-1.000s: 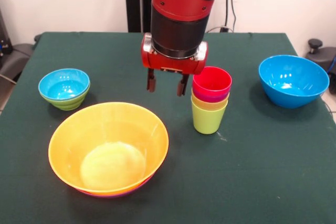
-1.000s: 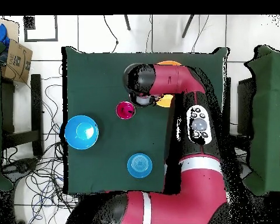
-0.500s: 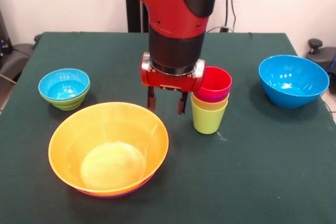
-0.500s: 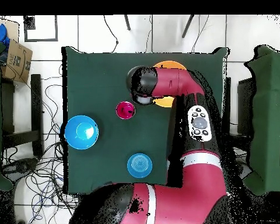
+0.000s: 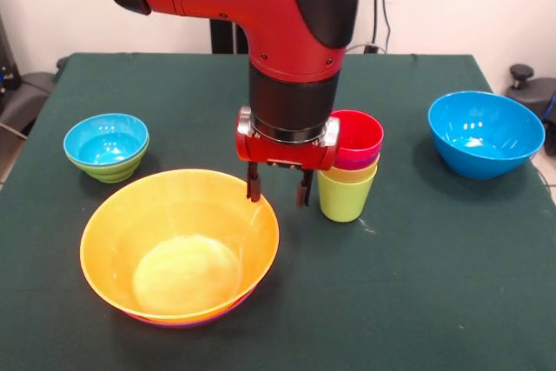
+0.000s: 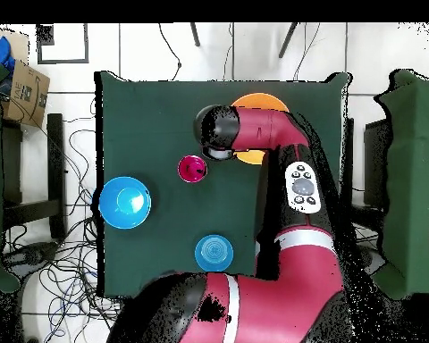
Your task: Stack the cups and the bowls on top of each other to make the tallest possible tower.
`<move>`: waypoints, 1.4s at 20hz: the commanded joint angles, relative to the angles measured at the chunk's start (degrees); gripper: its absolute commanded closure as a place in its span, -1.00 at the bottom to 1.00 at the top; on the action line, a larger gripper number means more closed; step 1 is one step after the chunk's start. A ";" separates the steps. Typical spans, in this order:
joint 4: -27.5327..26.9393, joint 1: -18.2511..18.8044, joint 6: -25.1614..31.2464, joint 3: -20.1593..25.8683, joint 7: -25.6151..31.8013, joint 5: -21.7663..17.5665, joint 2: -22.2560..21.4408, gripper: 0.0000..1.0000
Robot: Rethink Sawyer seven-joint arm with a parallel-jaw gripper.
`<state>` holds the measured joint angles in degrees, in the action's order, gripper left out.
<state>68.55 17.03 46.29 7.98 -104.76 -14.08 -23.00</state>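
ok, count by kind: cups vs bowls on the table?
Cups: 4, nested.
Bowls: 5 visible: yellow, purple under it, big blue, small blue in green.
Total: 9.

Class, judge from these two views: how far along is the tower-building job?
Done: four cups nested in one stack, red on top. In hand: nothing; the open gripper hangs over the yellow bowl's far rim. Left: the yellow bowl, large blue bowl and small blue-in-green pair all sit apart.
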 commanded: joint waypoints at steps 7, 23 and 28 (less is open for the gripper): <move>-3.91 -2.04 -5.67 2.03 -5.92 0.41 3.31 -1.00; -5.60 -3.40 -6.92 0.05 -6.92 0.83 5.46 -1.00; -7.36 -4.23 -4.50 -1.95 -7.43 0.45 5.24 -1.00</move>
<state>64.29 14.63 41.73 5.97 -104.76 -13.83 -18.41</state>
